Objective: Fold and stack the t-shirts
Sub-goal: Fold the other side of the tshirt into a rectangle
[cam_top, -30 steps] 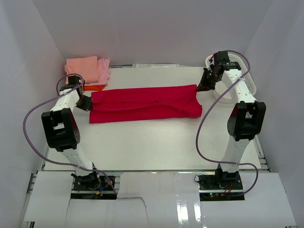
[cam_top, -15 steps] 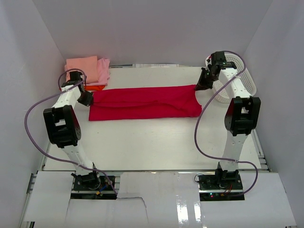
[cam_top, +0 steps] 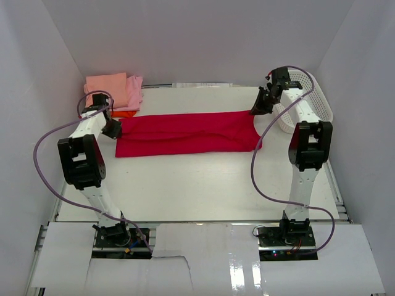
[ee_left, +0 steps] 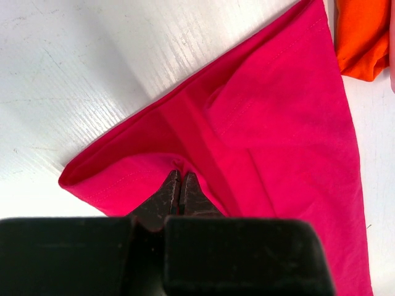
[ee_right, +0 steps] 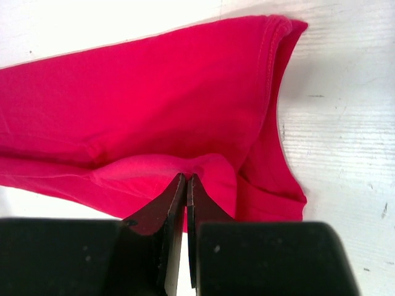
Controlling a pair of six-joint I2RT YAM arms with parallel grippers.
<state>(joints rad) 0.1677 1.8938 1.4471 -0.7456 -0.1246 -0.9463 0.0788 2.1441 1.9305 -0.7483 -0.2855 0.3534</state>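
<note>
Currently mid-fold: left end effector and right end effector both pinched shut on red shirt ends (stretched flat); next likely needs folding over together.

— Where's the left arm?
— Reaching toward ten o'clock, with the left gripper pinched tight on the red t-shirt.
— And the right?
— Stretched toward two o'clock, with the right gripper likewise clamped on it.
</note>
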